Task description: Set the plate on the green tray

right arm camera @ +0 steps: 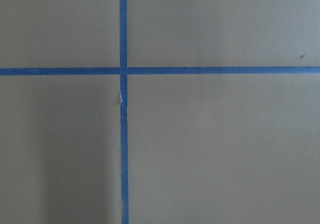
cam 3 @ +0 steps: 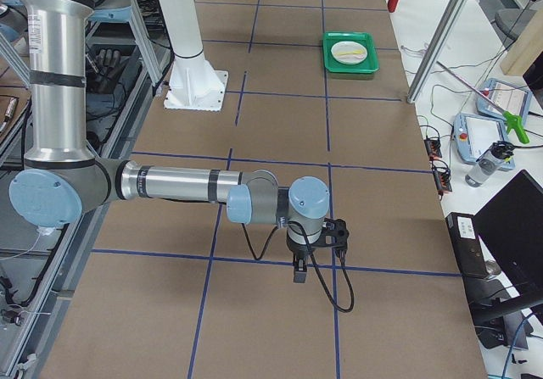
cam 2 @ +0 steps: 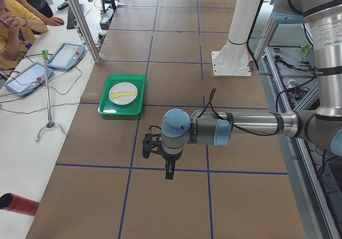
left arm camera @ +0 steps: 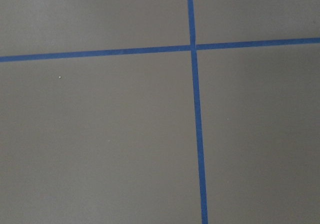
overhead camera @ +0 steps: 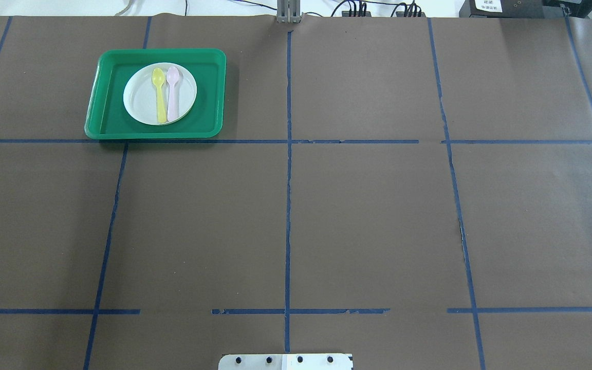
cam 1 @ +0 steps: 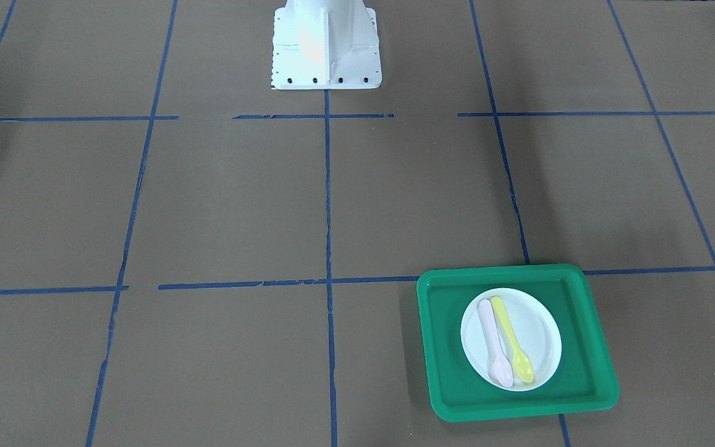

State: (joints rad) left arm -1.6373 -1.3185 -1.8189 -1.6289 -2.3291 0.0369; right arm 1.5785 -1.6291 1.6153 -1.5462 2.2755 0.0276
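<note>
White small round plate with a shallow rim is sitting flat inside the big bright green rectangular plastic tray, roughly in the middle, with green floor showing all round it. The tray is at the far left of the table from the overhead view. Two plastic spoons lie side by side on the plate, a yellow one and a pale pink one.

So to me the placing looks done, and doing this step well mostly means leaving it alone. Both arms hang over the brown paper tabletop with its blue tape grid, well apart from the tray. The left gripper and right gripper only show up in the side cameras, so honestly I can't tell whether their fingers are spread or closed. Neither has anything visibly in it.

If a nudge were ever needed, I'd pinch the plate's rim and keep it level, since those spoons look loose and would slide.
</note>
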